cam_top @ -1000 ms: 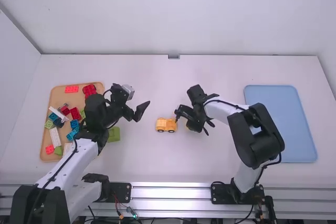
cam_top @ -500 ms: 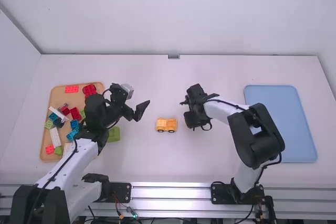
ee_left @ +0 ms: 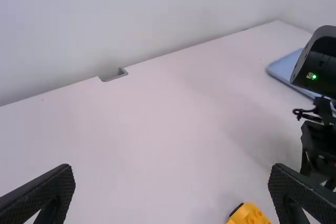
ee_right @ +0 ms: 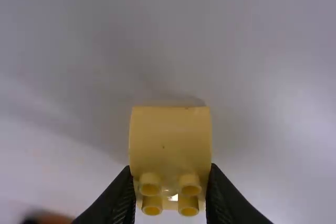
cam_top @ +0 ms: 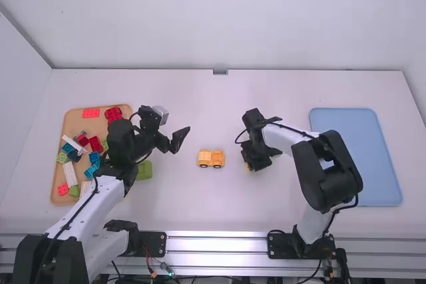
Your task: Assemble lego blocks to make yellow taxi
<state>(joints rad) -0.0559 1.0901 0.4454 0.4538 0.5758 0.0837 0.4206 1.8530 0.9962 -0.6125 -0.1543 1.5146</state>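
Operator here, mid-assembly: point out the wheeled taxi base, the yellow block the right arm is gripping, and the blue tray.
Taxi base (cam_top: 211,158): high view, on its yellow body.
Yellow block (ee_right: 170,137): right wrist view, on its smooth face above the studs.
Blue tray (cam_top: 363,157): high view, on its bare surface.

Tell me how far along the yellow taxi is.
Partly built: the yellow wheeled car piece stands upright on the table. In hand: the right hand grips a yellow studded block apart from the car; the open left hand holds nothing. Left to do: probably fitting that block onto the car.
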